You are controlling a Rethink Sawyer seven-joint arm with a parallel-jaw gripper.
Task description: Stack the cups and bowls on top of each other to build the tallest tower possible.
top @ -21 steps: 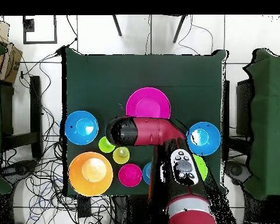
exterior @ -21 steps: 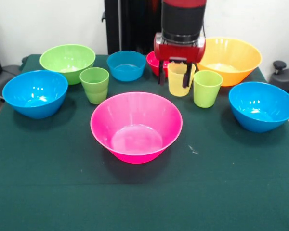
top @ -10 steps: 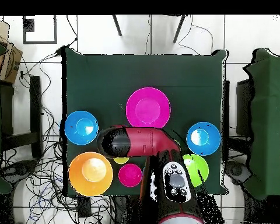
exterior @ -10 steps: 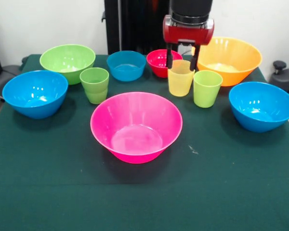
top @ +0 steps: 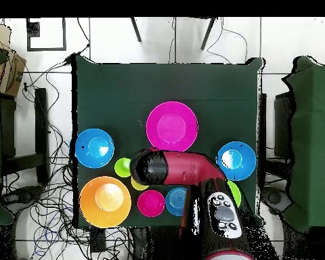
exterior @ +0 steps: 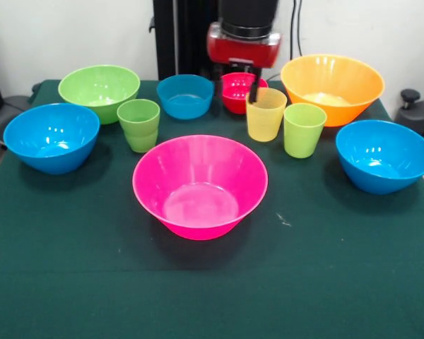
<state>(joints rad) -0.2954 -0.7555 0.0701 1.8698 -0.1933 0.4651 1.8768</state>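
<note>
Though the gripper (exterior: 244,79) hangs empty, fingers parted, above the small red bowl (exterior: 239,90), the upright yellow cup (exterior: 265,114) stands just beside it.

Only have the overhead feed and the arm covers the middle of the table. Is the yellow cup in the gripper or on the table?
Observer: On the table. The front view shows the yellow cup standing upright on the cloth. The gripper is higher up, off to one side of it, in front of the red bowl.
Operator: Any cups under the arm that I can't see?
Observer: Yes. Green cups, nested one in another, stand upright near the green bowl, behind the pink bowl.
Operator: Is the lime cup touching the yellow one?
Observer: No. The lime cup stands upright beside it, with a narrow gap between them.
</note>
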